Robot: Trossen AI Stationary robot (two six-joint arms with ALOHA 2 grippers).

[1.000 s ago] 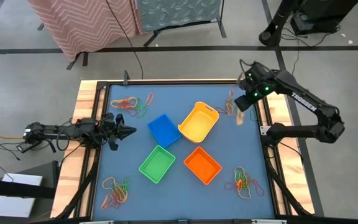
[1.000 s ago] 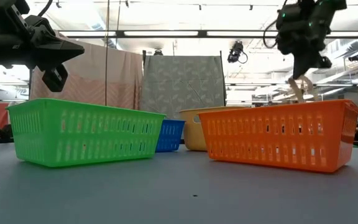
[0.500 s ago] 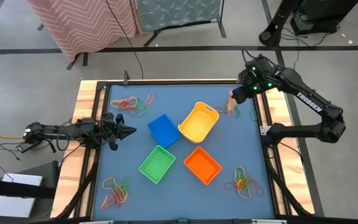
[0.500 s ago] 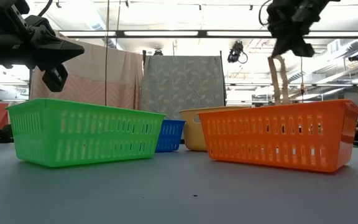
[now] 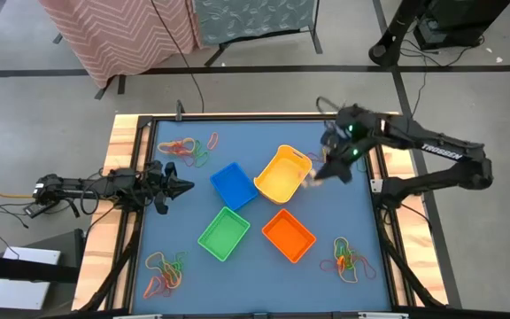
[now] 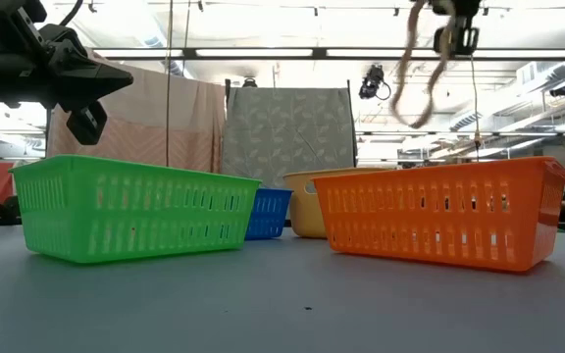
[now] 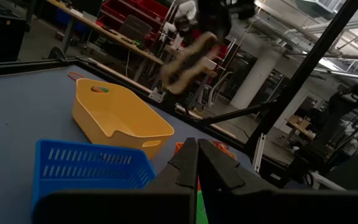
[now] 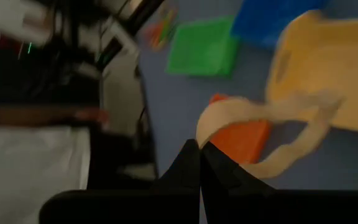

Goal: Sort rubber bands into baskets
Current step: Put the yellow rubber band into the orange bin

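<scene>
Tan rubber band is dangling from the closed right tool, which is hanging in the air just beside the yellow basket. The left tool is waiting closed and empty at the left side of the table, near the blue basket. More rubber bands are lying in clusters near the table's corners. The green basket and the orange basket are sitting side by side nearer the front edge.
</scene>
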